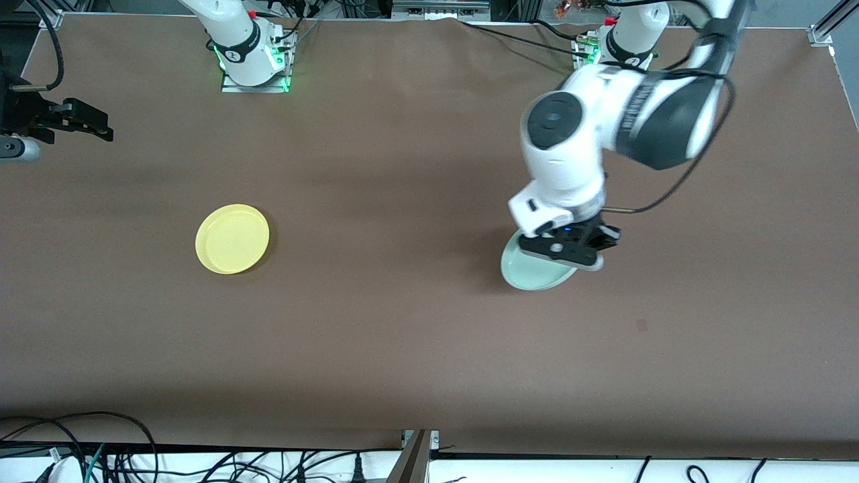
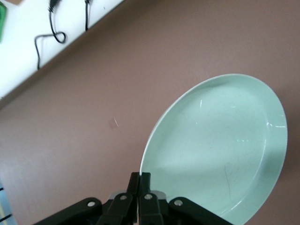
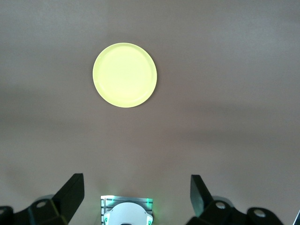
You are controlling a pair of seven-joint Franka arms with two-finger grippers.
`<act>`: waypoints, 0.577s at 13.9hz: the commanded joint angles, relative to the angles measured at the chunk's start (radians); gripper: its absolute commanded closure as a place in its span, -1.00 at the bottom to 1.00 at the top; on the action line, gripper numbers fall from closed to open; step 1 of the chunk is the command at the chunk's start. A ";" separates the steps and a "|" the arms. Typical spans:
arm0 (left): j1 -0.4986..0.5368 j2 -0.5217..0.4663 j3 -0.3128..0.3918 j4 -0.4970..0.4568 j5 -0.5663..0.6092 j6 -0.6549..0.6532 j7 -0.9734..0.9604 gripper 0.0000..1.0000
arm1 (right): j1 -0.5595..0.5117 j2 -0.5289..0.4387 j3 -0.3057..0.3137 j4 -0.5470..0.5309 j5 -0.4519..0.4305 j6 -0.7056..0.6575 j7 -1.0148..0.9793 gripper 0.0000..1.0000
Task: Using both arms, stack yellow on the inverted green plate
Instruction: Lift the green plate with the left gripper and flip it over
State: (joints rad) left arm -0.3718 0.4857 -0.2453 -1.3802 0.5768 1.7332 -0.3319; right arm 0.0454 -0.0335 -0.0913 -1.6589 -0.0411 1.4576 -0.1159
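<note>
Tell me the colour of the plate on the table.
Pale yellow plate, clearest in right wrist view.

Brown table covering (image 1: 416,349) fills nearly the whole front view, matte, with faint wrinkles and soft shadow bands. A small dark mark (image 1: 641,326) sits toward the left arm's end, near the front camera's edge. Along that edge a white floor strip (image 1: 537,469) carries tangled black cables (image 1: 127,463), and a metal bracket (image 1: 419,446) meets the table. Aluminium frame rails (image 1: 829,23) show at one top corner. Light is even, overhead.
</note>
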 commanded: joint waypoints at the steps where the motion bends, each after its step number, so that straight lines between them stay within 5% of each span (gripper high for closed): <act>1: -0.128 0.109 0.027 0.119 0.127 -0.034 -0.097 1.00 | 0.001 0.000 -0.001 0.011 0.015 -0.013 0.005 -1.00; 8: -0.357 0.292 0.076 0.230 0.380 -0.021 -0.410 1.00 | 0.005 -0.002 0.001 0.010 0.015 -0.014 -0.001 -1.00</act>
State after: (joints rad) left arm -0.6601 0.7004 -0.2124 -1.2454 0.8886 1.7307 -0.6609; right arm 0.0476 -0.0336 -0.0907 -1.6588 -0.0411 1.4576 -0.1159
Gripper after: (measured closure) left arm 0.974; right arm 0.000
